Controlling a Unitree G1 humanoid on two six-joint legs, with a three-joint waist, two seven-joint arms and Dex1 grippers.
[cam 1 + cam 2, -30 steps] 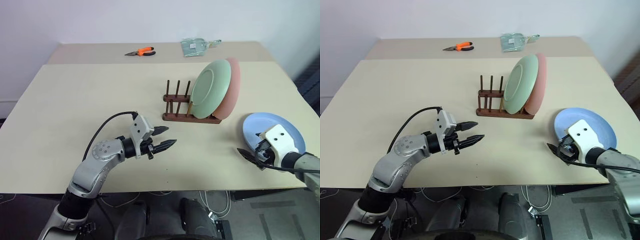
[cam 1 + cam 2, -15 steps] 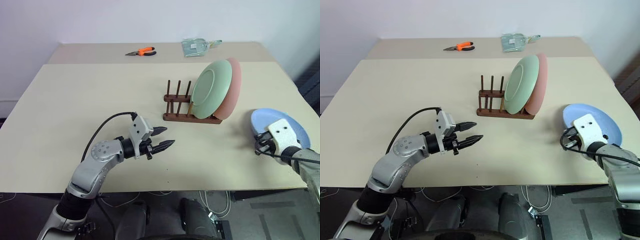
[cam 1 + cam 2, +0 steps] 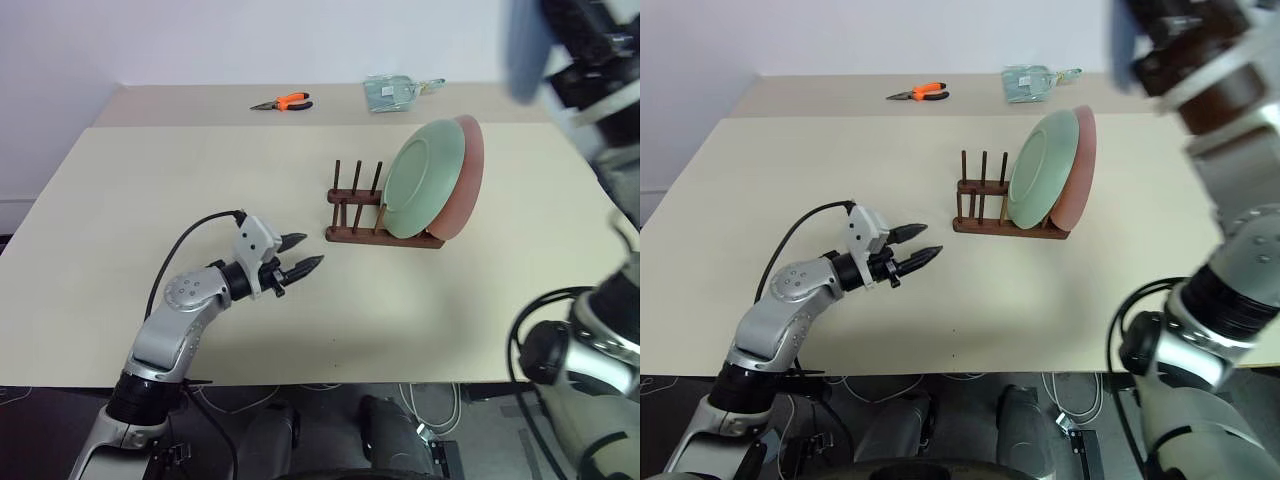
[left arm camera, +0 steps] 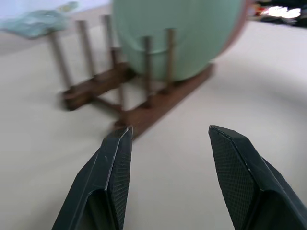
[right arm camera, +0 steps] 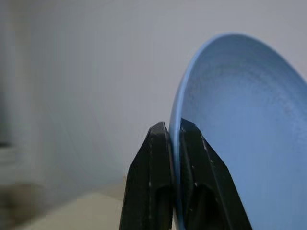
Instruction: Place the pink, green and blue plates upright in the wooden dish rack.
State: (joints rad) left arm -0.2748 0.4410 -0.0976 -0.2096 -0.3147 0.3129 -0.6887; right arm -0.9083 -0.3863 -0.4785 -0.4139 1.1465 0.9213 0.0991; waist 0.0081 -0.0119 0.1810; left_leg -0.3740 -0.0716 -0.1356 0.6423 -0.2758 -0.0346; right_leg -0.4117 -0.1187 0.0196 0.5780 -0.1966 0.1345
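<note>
Right pincer clamps one light blue round plate; left pincer open, facing two racked plates.

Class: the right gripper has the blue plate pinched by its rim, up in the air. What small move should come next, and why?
Probably carry the blue plate, held by the right gripper, down toward the rack's free pegs, beside the green plate, which already stands there with the pink plate.
</note>
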